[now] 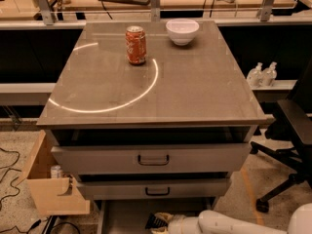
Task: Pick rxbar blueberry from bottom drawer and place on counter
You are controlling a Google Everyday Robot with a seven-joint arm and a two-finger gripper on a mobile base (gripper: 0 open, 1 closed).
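The bottom drawer (122, 219) is pulled out at the lower edge of the camera view, and part of its plain grey floor shows. My gripper (157, 222) reaches into it from the right on a white arm (229, 224), above the drawer floor. A dark bar with white marks, likely the blue rxbar, shows in the shut gripper at the lower edge of the view. The counter (195, 91) is the glossy grey-brown cabinet top with a bright white arc mark, above the drawers.
A red-orange soda can (136, 45) and a white bowl (182, 31) stand at the counter's back. Two shut drawer fronts (153, 158) sit above the open drawer. A cardboard box (48, 189) is at the left, an office chair (292, 130) and bottles (262, 74) at the right.
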